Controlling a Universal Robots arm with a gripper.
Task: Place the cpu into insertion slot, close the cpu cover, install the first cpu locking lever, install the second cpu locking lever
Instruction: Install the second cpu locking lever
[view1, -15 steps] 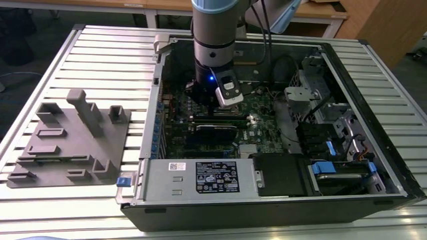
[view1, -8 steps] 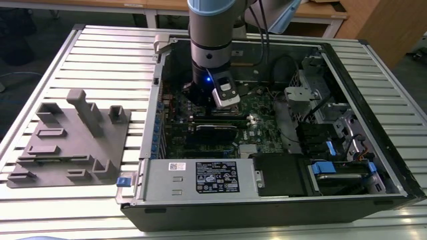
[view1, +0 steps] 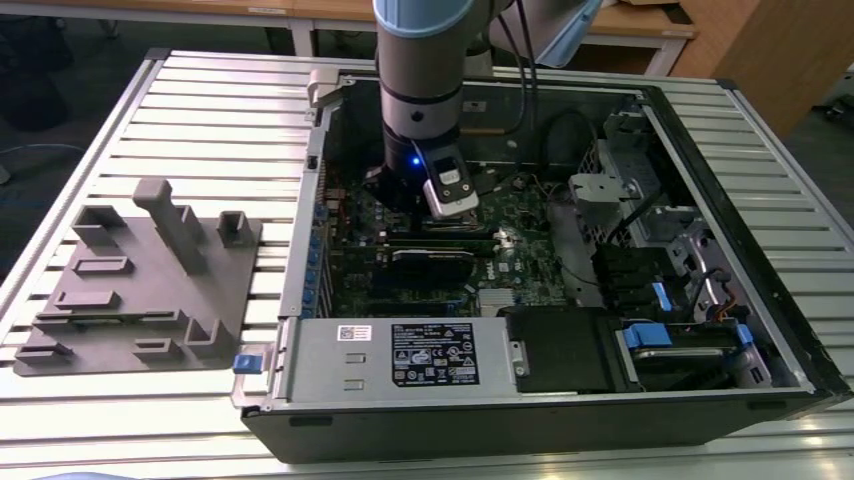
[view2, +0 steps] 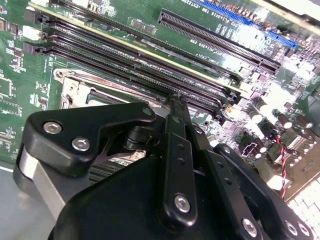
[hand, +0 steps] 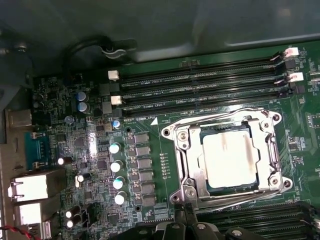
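A slatted metal table (view1: 160, 110) carries an open desktop computer case (view1: 534, 400) lying on its side, with a grey moulded fixture tray (view1: 140, 290) on the table toward the exterior view's left, close beside the case. Bare slats lie all around the tray; inside the case, room is tight, hemmed by the power supply (view1: 400, 355) at the near wall and the drive bays (view1: 681, 300) toward the exterior view's right.

The robot arm (view1: 420, 90) reaches straight down into the case, its wrist hiding the board area beneath it in the exterior view. The green motherboard (hand: 65, 150) fills the case floor.

In the first wrist view the insertion slot (hand: 186, 191) sits between two banks of long black memory slots (hand: 200, 85). The cpu (hand: 227, 157) lies flat inside it, its dull silver top showing through the window of the cpu cover (hand: 187, 150), which lies down over the socket. Thin metal locking levers (hand: 235, 197) run along the socket's edges; whether they are latched is hard to make out.

The gripper (view2: 177, 100) hangs just over the socket's edge, its fingers (view2: 172, 130) drawn together to a narrow tip with nothing between them. In the second wrist view its black linkage hides most of the socket.
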